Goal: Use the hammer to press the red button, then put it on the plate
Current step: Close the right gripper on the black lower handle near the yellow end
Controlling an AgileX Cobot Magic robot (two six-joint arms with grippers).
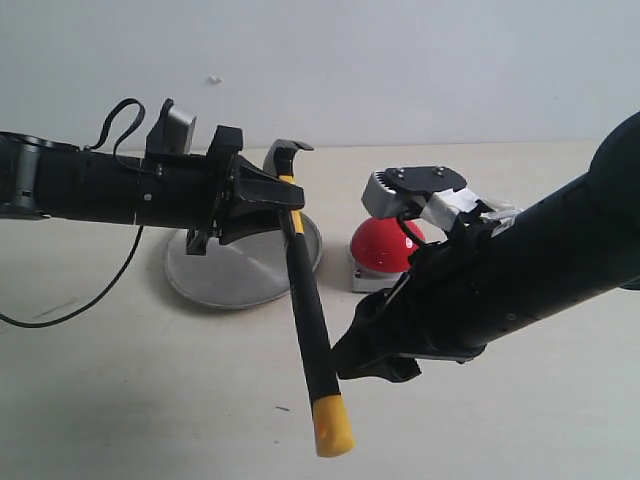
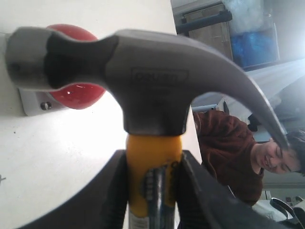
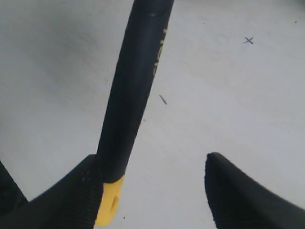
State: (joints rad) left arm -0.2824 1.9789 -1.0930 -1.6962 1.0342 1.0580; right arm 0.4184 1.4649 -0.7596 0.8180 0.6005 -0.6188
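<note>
My left gripper (image 1: 290, 205) is shut on the hammer (image 1: 310, 320) at its yellow neck, just below the dark steel head. The hammer hangs in the air, head up and far, yellow end toward the table's front. Its head is over the near right edge of the silver plate (image 1: 225, 280). In the left wrist view the jaws clamp the yellow neck of the hammer (image 2: 152, 71), with the red button (image 2: 78, 93) behind the head. The red button (image 1: 385, 245) sits right of the plate. My right gripper (image 1: 375, 365) is open beside the handle's lower part; the handle (image 3: 133, 95) lies against one finger (image 3: 71, 195).
The right arm (image 1: 520, 280) crosses in front of the red button and hides part of its base. A black cable (image 1: 90, 300) trails from the left arm over the table. A person in a dark red top (image 2: 238, 148) shows in the background of the left wrist view.
</note>
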